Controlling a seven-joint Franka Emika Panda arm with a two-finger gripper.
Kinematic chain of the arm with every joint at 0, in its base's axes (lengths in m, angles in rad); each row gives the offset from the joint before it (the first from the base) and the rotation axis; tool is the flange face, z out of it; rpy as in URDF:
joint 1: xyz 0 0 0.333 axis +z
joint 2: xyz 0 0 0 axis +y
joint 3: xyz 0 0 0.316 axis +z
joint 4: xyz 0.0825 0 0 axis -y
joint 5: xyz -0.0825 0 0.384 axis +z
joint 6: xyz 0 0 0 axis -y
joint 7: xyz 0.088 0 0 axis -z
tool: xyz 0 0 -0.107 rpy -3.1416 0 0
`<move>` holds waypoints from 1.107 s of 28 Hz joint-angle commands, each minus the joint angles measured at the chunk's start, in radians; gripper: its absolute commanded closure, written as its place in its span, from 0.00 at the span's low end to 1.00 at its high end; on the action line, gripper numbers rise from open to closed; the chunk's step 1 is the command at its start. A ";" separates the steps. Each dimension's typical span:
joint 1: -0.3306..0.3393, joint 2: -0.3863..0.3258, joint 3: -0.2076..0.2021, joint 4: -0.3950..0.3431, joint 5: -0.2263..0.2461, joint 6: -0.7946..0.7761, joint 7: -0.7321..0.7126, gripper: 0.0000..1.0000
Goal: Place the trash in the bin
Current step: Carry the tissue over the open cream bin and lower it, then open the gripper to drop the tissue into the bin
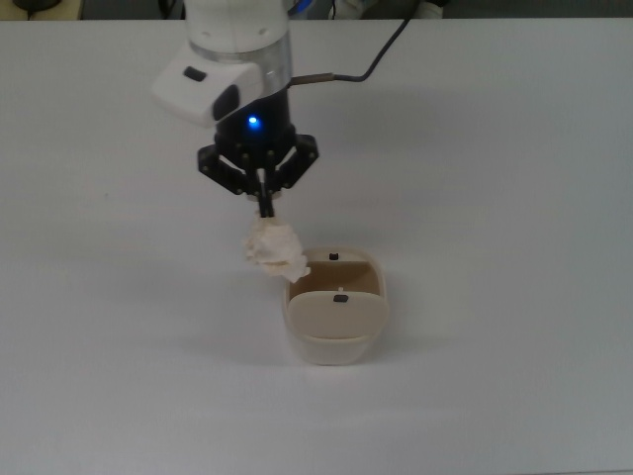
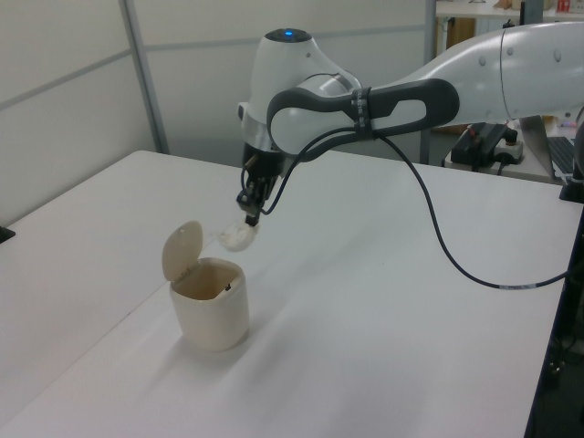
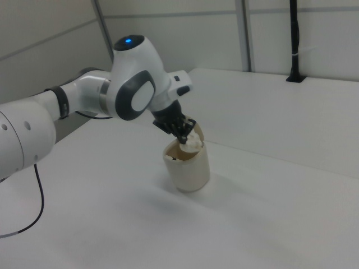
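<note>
The step in hand is the carry: the small crumpled wad of cream-white paper trash [image 1: 275, 249] hangs in the air, clear of the white table [image 1: 495, 148], at the top view's left of the bin's opening and partly over its rim. The bin [image 1: 334, 319] is a small beige plastic rounded-square container, its swing flap lid [image 2: 182, 249] tipped up, so the tan inside is open from above.

To do this well, I judge the arm should bring the wad a little further toward the top view's right until it sits squarely over the opening, and keep it high enough to pass the rim and the raised lid without nudging the light container. Only then should the fingers part; letting go now risks the wad catching the rim and rolling onto the table.

The black two-finger gripper [image 1: 265, 209] points down with its fingers drawn narrow, pinching the top of the wad, which dangles below the fingertips. It touches nothing else.
</note>
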State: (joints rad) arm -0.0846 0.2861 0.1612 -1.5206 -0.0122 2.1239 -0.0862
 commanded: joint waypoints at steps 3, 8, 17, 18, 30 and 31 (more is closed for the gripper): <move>0.058 0.030 0.001 -0.003 0.018 0.120 0.002 1.00; 0.089 0.079 0.001 -0.003 0.005 0.212 0.009 0.72; 0.089 0.068 -0.005 -0.013 0.005 0.171 0.026 0.00; 0.088 0.064 -0.006 -0.012 0.003 0.141 0.029 0.00; 0.025 -0.134 -0.012 -0.009 0.001 -0.278 0.040 0.00; 0.017 -0.146 -0.012 -0.007 0.001 -0.304 0.045 0.00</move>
State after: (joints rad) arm -0.0387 0.2428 0.1535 -1.5022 -0.0118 1.9409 -0.0659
